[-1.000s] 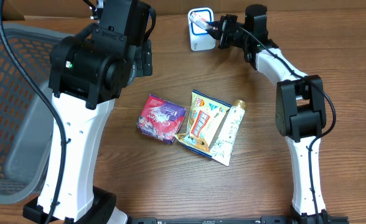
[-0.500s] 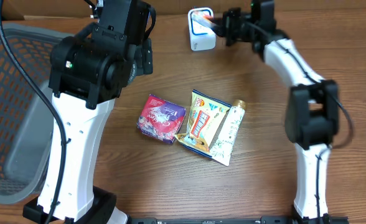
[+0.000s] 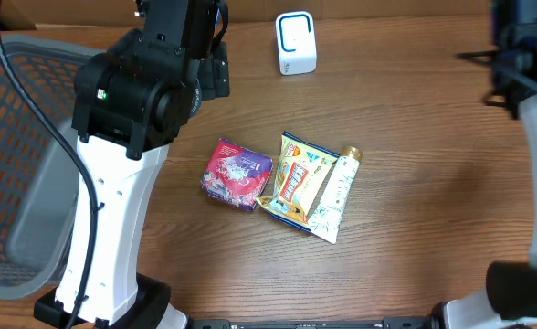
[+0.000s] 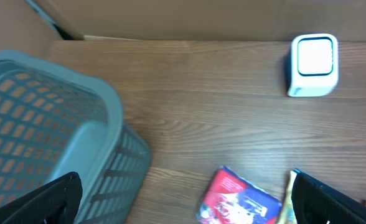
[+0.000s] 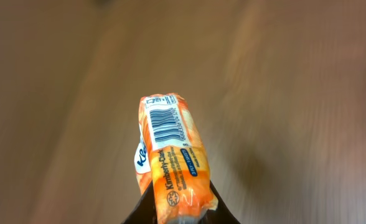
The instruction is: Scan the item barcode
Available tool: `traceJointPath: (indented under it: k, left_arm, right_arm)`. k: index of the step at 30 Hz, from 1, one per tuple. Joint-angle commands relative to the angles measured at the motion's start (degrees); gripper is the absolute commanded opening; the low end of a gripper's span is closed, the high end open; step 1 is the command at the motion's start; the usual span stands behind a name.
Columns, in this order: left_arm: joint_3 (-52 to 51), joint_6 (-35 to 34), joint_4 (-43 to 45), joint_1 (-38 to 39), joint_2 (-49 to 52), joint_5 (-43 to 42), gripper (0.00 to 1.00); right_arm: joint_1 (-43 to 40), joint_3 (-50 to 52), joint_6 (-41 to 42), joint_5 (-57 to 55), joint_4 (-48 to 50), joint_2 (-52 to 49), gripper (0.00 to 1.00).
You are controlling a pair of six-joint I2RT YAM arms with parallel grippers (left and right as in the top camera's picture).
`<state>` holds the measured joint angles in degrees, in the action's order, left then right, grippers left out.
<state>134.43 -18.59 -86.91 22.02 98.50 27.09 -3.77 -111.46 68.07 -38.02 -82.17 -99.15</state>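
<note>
In the right wrist view my right gripper (image 5: 180,210) is shut on an orange tissue pack (image 5: 170,155). The pack points away from the camera, its barcode (image 5: 166,119) facing up near the far end, over blurred brown table. From overhead the right arm (image 3: 527,64) is a blur at the top right edge, far from the white scanner (image 3: 296,43) with its blue ring; the pack cannot be made out there. My left gripper (image 4: 189,202) hangs open and empty above the table, with the scanner (image 4: 312,65) ahead to its right.
A pink-purple packet (image 3: 238,174), a yellow snack bag (image 3: 296,178) and a white tube (image 3: 335,194) lie together mid-table. A grey mesh basket (image 3: 8,137) stands at the left edge. A cardboard wall runs along the back.
My right arm has swung from in front of the scanner out to the right edge, still holding the tissue pack. The left arm has not moved.
</note>
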Motion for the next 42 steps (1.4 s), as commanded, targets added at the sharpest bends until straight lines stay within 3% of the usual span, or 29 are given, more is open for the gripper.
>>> traceJointPath:
  k: [1, 9, 10, 12, 13, 20, 24, 27, 32, 35, 39, 42]
  left_arm:
    - [-0.13, -1.16, 0.28, -0.35, 0.50, -4.26, 1.00]
    - [-0.13, -1.16, -1.16, -0.37, 0.50, -5.11, 1.00]
    - [-0.13, -1.16, -1.18, -0.35, 0.50, -5.18, 0.99]
    - [-0.13, -1.16, -1.20, -0.35, 0.50, -5.35, 1.00]
    - [-0.13, -1.16, -1.16, -0.35, 0.50, -5.46, 1.00]
    - [-0.13, -1.16, -0.72, -0.37, 0.48, -3.54, 1.00]
    - [-0.13, -1.14, 0.59, -0.37, 0.35, -2.32, 1.00]
    - [-0.13, -1.16, 0.87, -0.37, 0.15, -0.68, 0.99]
    - [-0.13, -1.11, 0.46, -1.14, 0.00, 0.33, 1.00]
    - [-0.13, -1.16, -1.05, -2.34, 0.00, 0.28, 1.00]
    - [-0.13, -1.14, -2.99, -4.74, -0.04, -0.04, 1.00]
    - [-0.13, -0.79, -3.98, -7.26, -0.04, -2.21, 1.00]
  right_arm:
    - [-10.64, 10.19, -3.34, -4.13, 3.54, -5.20, 0.04]
    - [-28.13, 26.62, -16.15, 4.50, 20.83, -6.69, 0.04]
    - [-29.33, 27.34, -19.47, 6.78, 22.86, -6.73, 0.19]
    - [-31.39, 27.85, -26.38, 14.73, 25.97, -6.75, 0.89]
    - [-31.98, 27.58, -29.33, 19.43, 26.64, -6.73, 1.00]
    - [-29.18, 14.01, -33.83, 27.39, 15.78, -4.42, 1.00]
    - [-22.56, 6.78, -44.65, 49.72, 9.27, -1.22, 1.00]
    - [-14.43, 7.30, -46.23, 58.82, 5.25, -0.74, 1.00]
    - [2.95, 12.52, -39.76, 55.63, 5.40, -1.29, 1.00]
    - [13.25, 14.67, -31.74, 44.85, 9.35, -2.73, 1.00]
    - [19.67, 16.24, -24.39, 41.70, 9.90, -6.25, 1.00]
    - [21.00, 17.68, -23.28, 41.68, 9.68, -8.09, 0.98]
